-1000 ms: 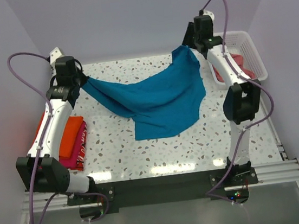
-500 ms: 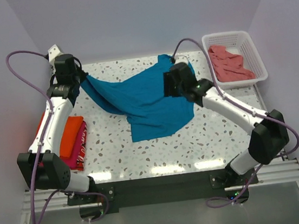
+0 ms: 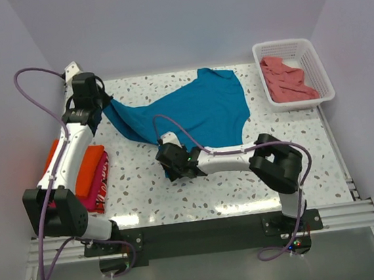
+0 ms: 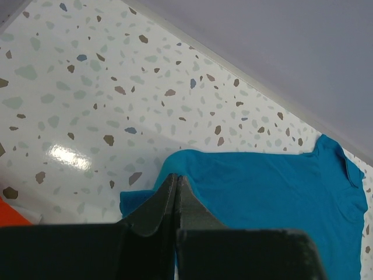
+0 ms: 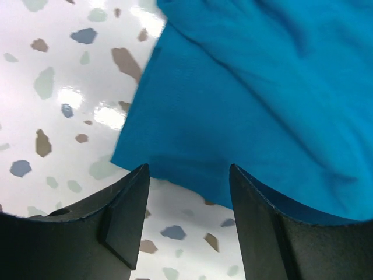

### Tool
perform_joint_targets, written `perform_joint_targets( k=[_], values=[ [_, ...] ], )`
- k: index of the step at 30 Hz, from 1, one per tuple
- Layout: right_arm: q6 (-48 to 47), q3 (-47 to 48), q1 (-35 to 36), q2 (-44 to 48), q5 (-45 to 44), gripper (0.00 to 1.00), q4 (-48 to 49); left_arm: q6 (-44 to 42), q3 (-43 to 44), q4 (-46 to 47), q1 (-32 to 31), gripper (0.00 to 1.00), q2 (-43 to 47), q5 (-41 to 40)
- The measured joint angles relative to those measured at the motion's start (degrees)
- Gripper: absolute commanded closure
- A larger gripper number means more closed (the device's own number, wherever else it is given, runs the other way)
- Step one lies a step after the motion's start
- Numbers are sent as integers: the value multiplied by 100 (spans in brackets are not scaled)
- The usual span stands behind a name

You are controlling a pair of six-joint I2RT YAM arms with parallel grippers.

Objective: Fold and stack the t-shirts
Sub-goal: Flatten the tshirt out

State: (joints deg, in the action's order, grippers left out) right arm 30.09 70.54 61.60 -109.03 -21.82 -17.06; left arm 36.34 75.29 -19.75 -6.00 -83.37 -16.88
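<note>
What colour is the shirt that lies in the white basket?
Salmon pink; the t-shirt shows best in the top external view.

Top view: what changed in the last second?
The right gripper let go of the blue shirt at its far right corner, swung from beside the basket to its near edge, and now stands open there. The freed side dropped flat. The left gripper stayed shut on its left corner; the folded stack and pink shirt did not move.

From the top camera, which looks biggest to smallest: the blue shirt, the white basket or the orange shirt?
1. Teal-blue t-shirt
2. White basket
3. Folded orange t-shirt, partly hidden under the left arm
</note>
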Motion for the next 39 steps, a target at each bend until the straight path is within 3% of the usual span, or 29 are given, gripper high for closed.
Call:
perform_joint_targets(
  k=[17, 20, 21, 23, 25, 32, 39],
  values=[
    [111, 516, 221, -658, -289, 38, 332, 0, -114, 63, 4, 100, -13, 24],
    [186, 494, 236, -662, -326, 56, 374, 0, -116, 66, 4, 100, -13, 24],
    [208, 472, 243, -649, -361, 75, 396, 2, -118, 66, 4, 100, -13, 26],
    [275, 289, 243, -538, -481, 89, 461, 2, -131, 83, 4, 100, -13, 44],
    [343, -59, 245, -256, -619, 99, 378, 0, -170, 87, 4, 100, -13, 66],
    [455, -1113, 15, 1491, -1008, 100, -343, 2, -234, 76, 7, 100, 11, 125],
    [527, -1353, -240, 4109, -1670, 100, -1084, 0, -647, -37, 15, 100, 538, 286]
  ],
)
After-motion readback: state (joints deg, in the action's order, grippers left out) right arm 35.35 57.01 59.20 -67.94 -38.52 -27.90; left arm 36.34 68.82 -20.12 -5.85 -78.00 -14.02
